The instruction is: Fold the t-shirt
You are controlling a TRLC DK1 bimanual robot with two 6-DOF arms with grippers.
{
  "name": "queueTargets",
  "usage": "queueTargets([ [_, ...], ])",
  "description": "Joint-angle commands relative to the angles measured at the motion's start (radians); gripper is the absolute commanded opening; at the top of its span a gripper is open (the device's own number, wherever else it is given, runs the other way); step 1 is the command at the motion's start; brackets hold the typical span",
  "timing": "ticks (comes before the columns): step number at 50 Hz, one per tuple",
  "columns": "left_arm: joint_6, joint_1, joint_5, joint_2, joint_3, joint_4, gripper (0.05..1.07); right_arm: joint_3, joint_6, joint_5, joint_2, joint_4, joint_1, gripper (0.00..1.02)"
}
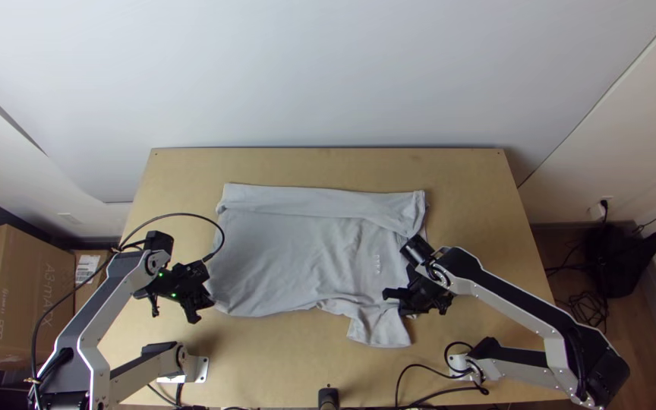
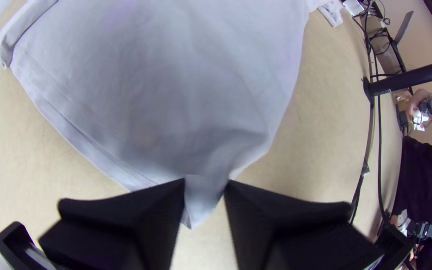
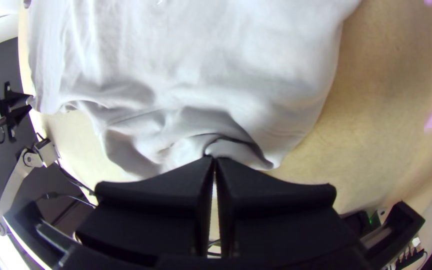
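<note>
The light grey t-shirt (image 1: 290,250) lies mostly spread on the table, a long strip folded over along its far edge and a sleeve jutting toward the near side. At its left near corner is my left gripper (image 1: 205,294). In the left wrist view a t-shirt corner (image 2: 203,200) lies between the parted fingers of my left gripper (image 2: 205,181). Over the right near part, by the sleeve, is my right gripper (image 1: 411,307). The right wrist view has my right gripper (image 3: 213,159) shut on bunched, wrinkled cloth of the t-shirt (image 3: 196,80).
Bare wood of the table (image 1: 328,163) runs beyond the t-shirt and along both sides. A small black device (image 1: 329,398) stands at the near edge, with black cables (image 1: 419,368) beside it. Cardboard boxes (image 1: 20,292) stand off the table's left side.
</note>
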State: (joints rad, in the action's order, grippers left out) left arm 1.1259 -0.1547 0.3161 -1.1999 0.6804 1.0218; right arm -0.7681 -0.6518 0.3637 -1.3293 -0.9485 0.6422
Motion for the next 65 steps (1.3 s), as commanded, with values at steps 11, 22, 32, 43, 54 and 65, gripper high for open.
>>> queueTargets([
  [11,0.13,-0.201,0.032,-0.043,0.001,-0.025,0.08,-0.028,0.13,-0.005,0.019,-0.101,-0.159,0.02],
  [22,0.193,-0.318,0.032,-0.098,0.028,-0.022,0.08,-0.019,0.291,-0.074,0.019,-0.266,-0.233,0.02],
  [32,0.166,-0.321,0.06,-0.086,0.045,-0.031,0.08,-0.06,0.31,-0.197,0.062,-0.303,-0.242,0.02],
  [43,0.023,-0.238,0.117,-0.041,0.142,-0.031,0.08,-0.168,0.305,-0.189,0.093,-0.288,-0.242,0.02],
  [54,-0.078,-0.195,0.141,-0.079,0.225,-0.106,0.08,-0.221,0.313,-0.19,0.091,-0.199,-0.268,0.02],
  [65,-0.164,-0.158,0.141,-0.164,0.318,-0.163,0.08,-0.304,0.322,-0.19,0.025,-0.093,-0.312,0.02],
])
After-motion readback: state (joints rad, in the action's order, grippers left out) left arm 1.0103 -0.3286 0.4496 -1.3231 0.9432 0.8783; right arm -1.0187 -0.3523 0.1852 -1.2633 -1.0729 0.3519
